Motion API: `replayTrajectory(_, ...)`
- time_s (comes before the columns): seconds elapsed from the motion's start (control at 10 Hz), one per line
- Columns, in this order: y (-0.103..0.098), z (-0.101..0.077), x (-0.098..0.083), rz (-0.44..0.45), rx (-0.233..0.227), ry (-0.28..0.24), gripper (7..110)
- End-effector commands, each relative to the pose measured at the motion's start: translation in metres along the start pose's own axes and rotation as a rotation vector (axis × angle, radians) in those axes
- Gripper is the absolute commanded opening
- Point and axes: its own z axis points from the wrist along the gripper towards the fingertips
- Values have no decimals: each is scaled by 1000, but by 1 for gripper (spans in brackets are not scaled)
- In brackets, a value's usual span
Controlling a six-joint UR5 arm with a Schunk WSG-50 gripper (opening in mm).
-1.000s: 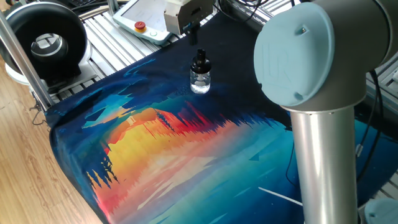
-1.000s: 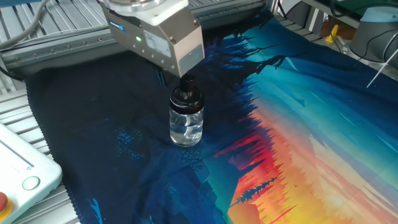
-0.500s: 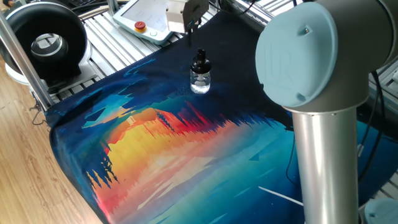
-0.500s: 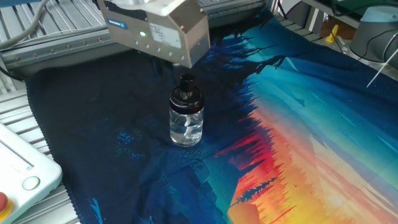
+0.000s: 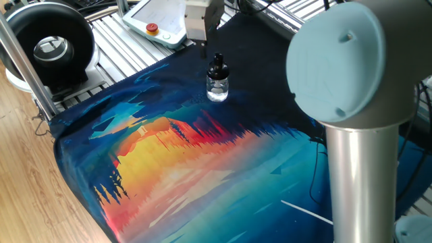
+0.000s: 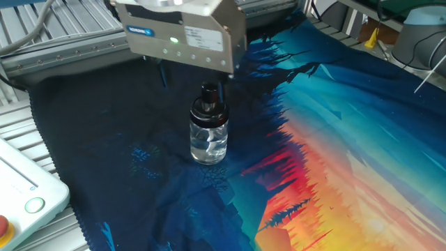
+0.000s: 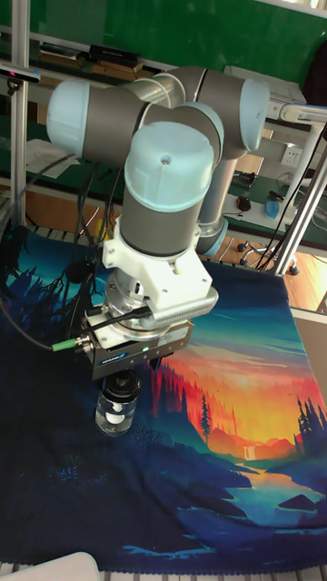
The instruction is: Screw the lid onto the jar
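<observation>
The jar [image 6: 208,141], a small clear glass bottle, stands upright on the dark part of the cloth, also seen in one fixed view [image 5: 217,88] and in the tall view [image 7: 115,415]. The black lid [image 6: 209,97] sits on its neck [image 5: 217,65]. My gripper [image 6: 192,82] hangs just above and behind the lid, open. One thin finger [image 6: 162,74] shows to the left and the other close by the lid's right side, neither touching it. In one fixed view the gripper [image 5: 206,44] is up and left of the jar.
A printed sunset cloth [image 5: 202,169] covers the table. A black ring-shaped device [image 5: 47,40] stands at the back left. A white pendant with a red button [image 5: 153,28] lies behind the gripper. The arm's big grey-blue joint [image 5: 344,61] blocks the right foreground.
The gripper has stayed clear of the lid and turned about its own axis. The lid stays on the jar, and the jar has not moved.
</observation>
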Motion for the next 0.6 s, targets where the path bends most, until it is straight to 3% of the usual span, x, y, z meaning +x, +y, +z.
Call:
replayTrajectory(0.0,5,3,4,-51,20,-8,88)
replayTrajectory(0.1,4,4,7,-67,41,4,44)
replayTrajectory(0.3,6,12,6,-33,80,-15,44)
replayTrajectory(0.5,11,19,9,-73,59,-43,44)
